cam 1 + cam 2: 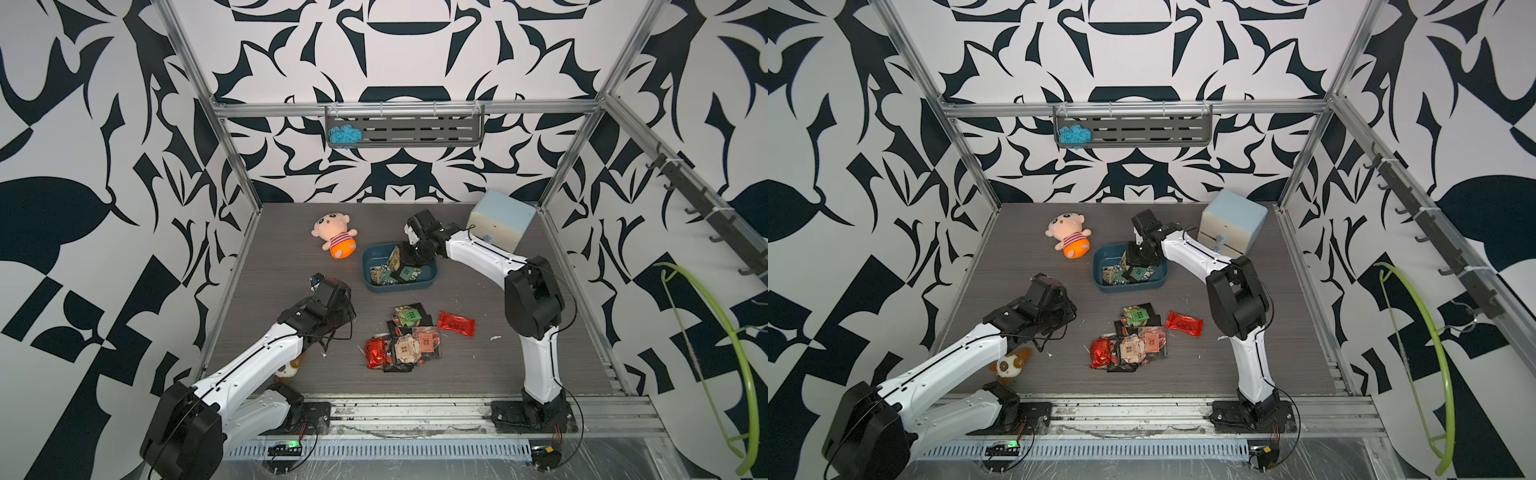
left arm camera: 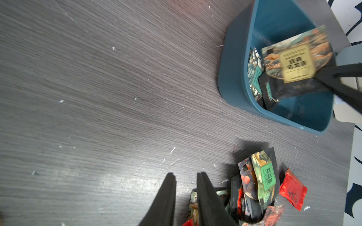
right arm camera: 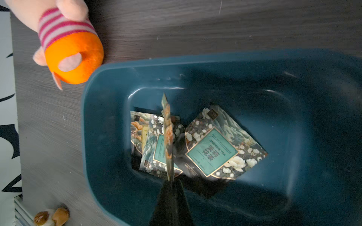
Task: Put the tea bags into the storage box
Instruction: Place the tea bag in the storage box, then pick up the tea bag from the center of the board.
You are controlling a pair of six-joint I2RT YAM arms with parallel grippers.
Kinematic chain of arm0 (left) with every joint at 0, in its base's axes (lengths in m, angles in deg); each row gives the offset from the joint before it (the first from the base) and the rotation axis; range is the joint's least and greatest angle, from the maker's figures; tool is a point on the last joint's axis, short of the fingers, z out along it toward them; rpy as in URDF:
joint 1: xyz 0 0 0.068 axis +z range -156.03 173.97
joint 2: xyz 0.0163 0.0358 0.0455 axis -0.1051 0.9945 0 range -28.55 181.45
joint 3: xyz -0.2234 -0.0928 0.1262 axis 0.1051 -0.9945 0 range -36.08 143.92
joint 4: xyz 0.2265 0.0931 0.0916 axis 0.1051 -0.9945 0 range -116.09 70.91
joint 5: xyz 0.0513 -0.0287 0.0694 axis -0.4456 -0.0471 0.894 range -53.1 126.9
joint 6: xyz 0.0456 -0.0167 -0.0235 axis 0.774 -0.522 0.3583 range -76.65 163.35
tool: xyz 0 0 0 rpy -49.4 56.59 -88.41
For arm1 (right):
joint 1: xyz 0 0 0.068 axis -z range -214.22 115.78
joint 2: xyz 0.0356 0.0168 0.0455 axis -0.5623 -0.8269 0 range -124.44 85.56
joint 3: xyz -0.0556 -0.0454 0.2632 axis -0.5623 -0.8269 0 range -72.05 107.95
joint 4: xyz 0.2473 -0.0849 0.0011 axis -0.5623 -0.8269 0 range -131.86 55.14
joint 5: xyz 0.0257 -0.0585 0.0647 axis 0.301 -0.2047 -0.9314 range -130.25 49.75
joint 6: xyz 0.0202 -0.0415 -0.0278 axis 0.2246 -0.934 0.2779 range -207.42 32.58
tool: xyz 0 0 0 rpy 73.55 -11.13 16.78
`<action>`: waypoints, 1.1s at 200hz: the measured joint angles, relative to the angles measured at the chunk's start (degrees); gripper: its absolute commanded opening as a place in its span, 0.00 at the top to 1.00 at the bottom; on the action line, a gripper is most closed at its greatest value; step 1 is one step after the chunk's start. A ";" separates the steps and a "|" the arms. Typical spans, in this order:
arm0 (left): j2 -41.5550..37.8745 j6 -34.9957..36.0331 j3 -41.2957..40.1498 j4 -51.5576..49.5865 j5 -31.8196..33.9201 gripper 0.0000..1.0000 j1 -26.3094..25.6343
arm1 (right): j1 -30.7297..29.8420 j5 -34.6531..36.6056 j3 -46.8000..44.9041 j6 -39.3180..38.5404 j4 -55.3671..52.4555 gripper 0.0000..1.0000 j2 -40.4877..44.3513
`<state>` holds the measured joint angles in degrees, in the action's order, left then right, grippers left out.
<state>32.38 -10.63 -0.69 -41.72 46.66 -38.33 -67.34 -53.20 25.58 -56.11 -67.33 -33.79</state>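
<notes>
the right gripper is clamped shut on a tan-labelled tea bag, pinching it by one edge. the sachet hangs edge-on within the mouth of the storage box. below it, on the box floor, teal-labelled jasmine tea bags lie flat and overlapping; whether the held bag touches them cannot be told.

in both top views the box sits just below the centre of the frame, and the right arm reaches over it from the right.

the left gripper stands slightly open — a narrow gap between its fingers, nothing in it. it hangs over the bare grey table.

the loose tea bags lie heaped in the lower centre of the top views, close in front of the box. a red sachet lies just right of the heap. a plush doll lies up and left of the box, its orange end just beside the box's corner.
</notes>
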 measured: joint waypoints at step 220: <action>-9.81 -8.20 0.04 2.19 -4.68 0.61 -17.75 | 0.31 16.68 -39.45 -4.02 -7.89 0.38 68.39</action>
<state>22.56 -18.82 -0.64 -39.53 41.98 -56.07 -67.03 -36.52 -13.88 -60.13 -75.22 34.60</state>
